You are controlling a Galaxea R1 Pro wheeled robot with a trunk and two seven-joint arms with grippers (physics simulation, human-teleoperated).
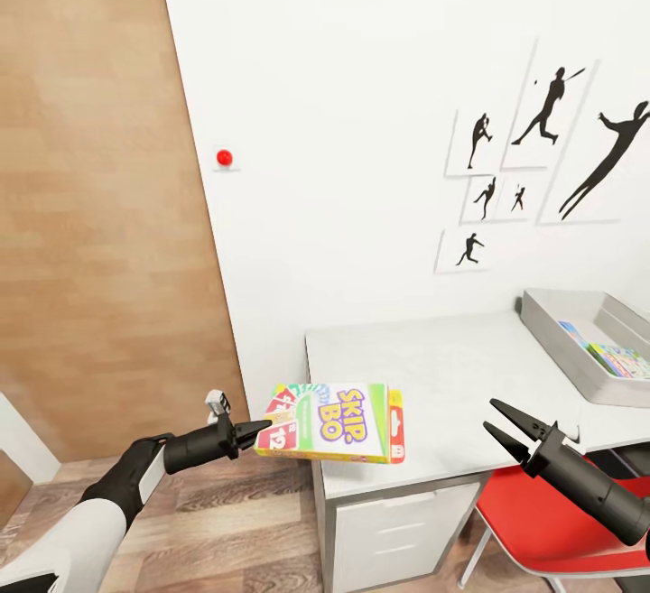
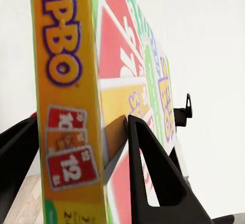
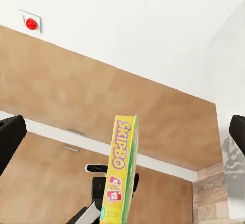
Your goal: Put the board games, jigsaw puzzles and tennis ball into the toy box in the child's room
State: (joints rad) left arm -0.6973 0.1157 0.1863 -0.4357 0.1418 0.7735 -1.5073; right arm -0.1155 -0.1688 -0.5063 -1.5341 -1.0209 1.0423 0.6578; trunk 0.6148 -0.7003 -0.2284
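The flat yellow, green and orange Skip-Bo board game box (image 1: 331, 422) hung low in the centre of the head view, lying nearly level and held by its left short end, its right end just over the near left corner of the white-topped table (image 1: 433, 376). The left gripper (image 1: 255, 431) was clamped on that end; in the left wrist view its two black fingers (image 2: 148, 157) pressed against both broad faces of the box (image 2: 66, 106).

At the right edge of the head view sat the shallow light grey toy box (image 1: 564, 340) on the table's far right, already holding at least one bright multicoloured flat item (image 1: 614, 358), though which toys they were could not be told. So the task looked partly done: this game was in the air, well apart from the bin, and needed carrying to the right and lowering in.

The left arm reached from the lower left of the frame, forearm nearly level and pointing right. The right gripper (image 1: 503, 430) hovered at the lower right by the table's front edge, jaws spread wide with nothing between them, above a red chair seat (image 1: 542, 521). In its wrist view the box (image 3: 121, 173) showed edge-on.
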